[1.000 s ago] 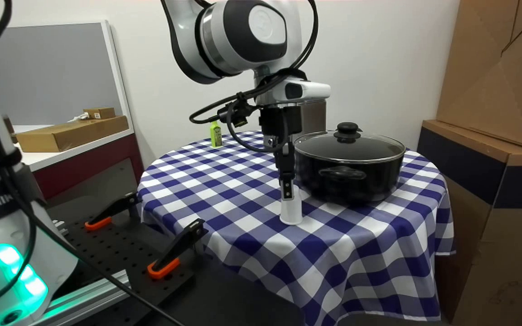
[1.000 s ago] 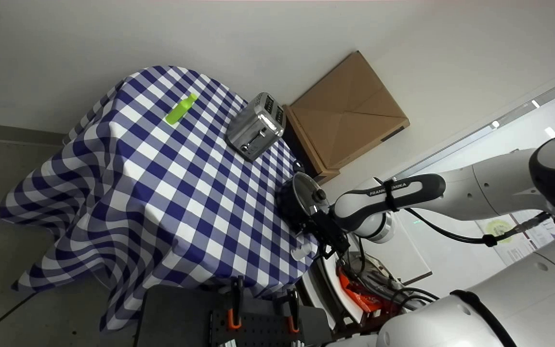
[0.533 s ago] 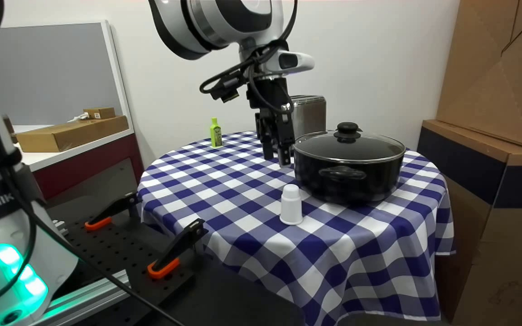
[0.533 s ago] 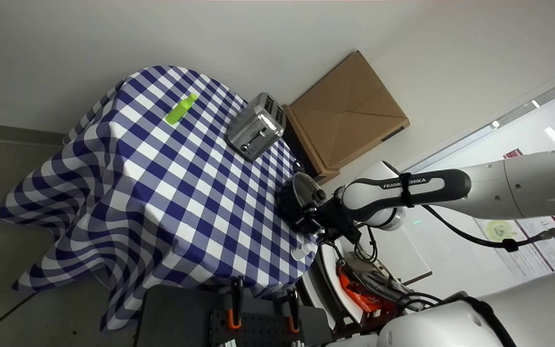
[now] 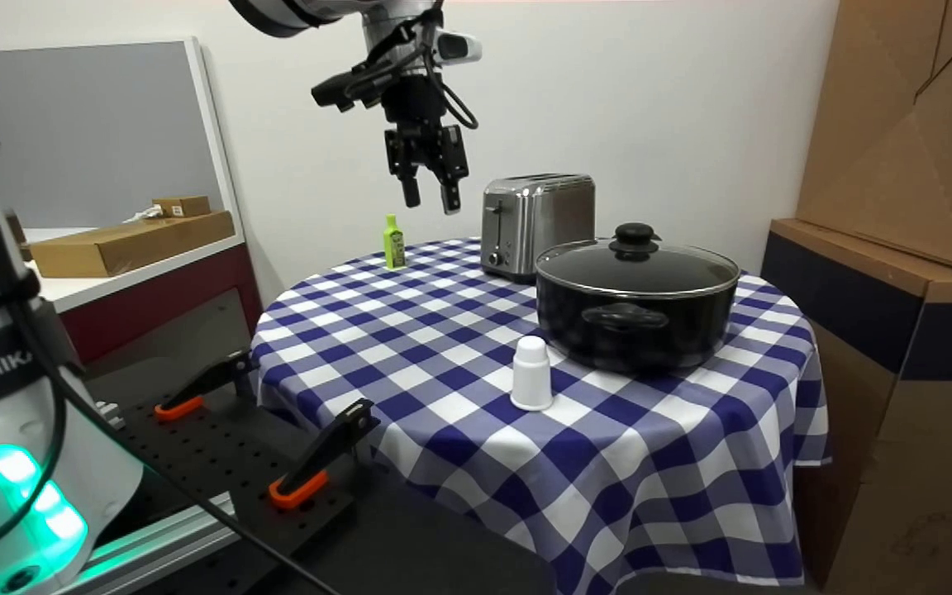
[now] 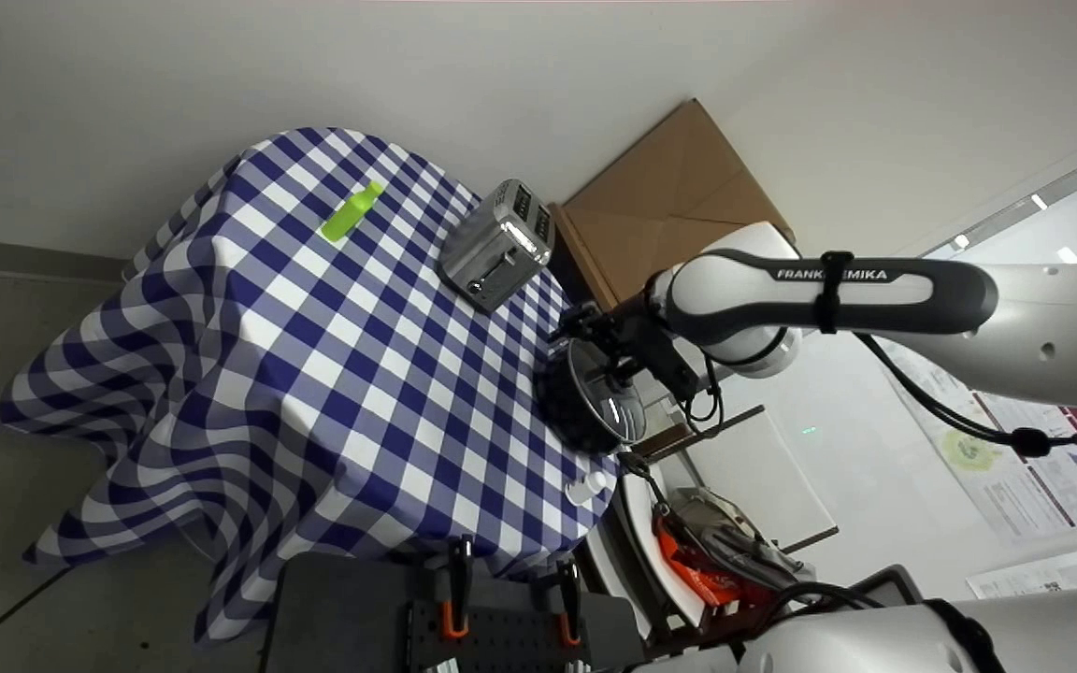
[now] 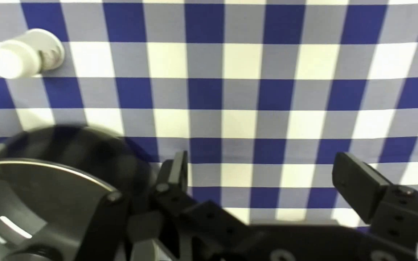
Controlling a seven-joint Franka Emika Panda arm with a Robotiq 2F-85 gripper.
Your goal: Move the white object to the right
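- White object (image 5: 531, 376): upright on the worktop (image 5: 410, 330), near its edge, beside the pot. Smooth, tapered body stepping in to a narrower rounded top. Mark on its side in wrist view, too blurred to read.
- Jaws: apart, hanging high over the worktop, well apart from the white object. Blocky, matte black; checked fabric shows between them in wrist view.
- Black pot (image 5: 637, 340): round, wide, dark finish. See-through lid (image 5: 641, 279), thin metal rim, stubby black knob (image 5: 635, 235).
- Cloth (image 5: 592, 496): blue-and-white check, flat on top, wavy folds where it hangs.
- Toaster (image 5: 538, 227): shiny silver metal, boxy, softened edges, behind the pot. Slots on top clear in an exterior view.
- Green bottle (image 5: 393, 246): slim, upright, lime, narrow neck, label too small to read.
- Upper box (image 5: 897, 165): plain brown cardboard, creased, resting on lower box (image 5: 881, 463), same board with dark blue panels.
- Clamp (image 5: 325, 448): black with orange pad, on perforated black plate (image 5: 211, 450).
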